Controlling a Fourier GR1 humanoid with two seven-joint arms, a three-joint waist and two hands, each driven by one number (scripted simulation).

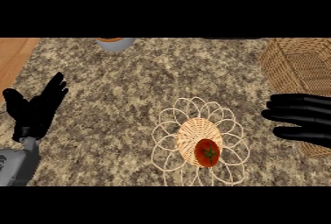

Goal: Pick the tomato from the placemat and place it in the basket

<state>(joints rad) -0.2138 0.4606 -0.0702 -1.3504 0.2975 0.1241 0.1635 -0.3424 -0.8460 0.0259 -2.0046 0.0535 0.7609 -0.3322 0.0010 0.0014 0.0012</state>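
Tomato: the small red round tomato with a green star-shaped stem (pixel 207 153) lay on the woven centre of the pale round wicker placemat with looped wire-like petals (pixel 198 141), toward its near right part, untouched.
Placemat: it lay flat on the speckled grey-brown granite counter (pixel 129 87), well clear of the counter's edges.
Basket: the tan rectangular woven wicker basket (pixel 298 65) stood at the far right of the counter, its near end running under my right hand.
Right hand: my black right hand (pixel 304 118) came in from the right edge, fingers straight and spread, pointing left, holding nothing; it sat above and to the right of the tomato, apart from it.
Left hand: my black left hand (pixel 35 107) rested open at the left edge, fingers up.
Step in hand: reach toward the tomato, by my judgement; grasp not yet made.
Method advised: I judged it best to bring the right hand down and left until the tomato sat between thumb and fingers, then close round its middle.
Risk noted: a round fruit could roll off the woven centre if nudged sideways; the petal loops could catch a fingertip.
Other items: a grey round bowl (pixel 116 43) stood at the far edge, only partly visible.
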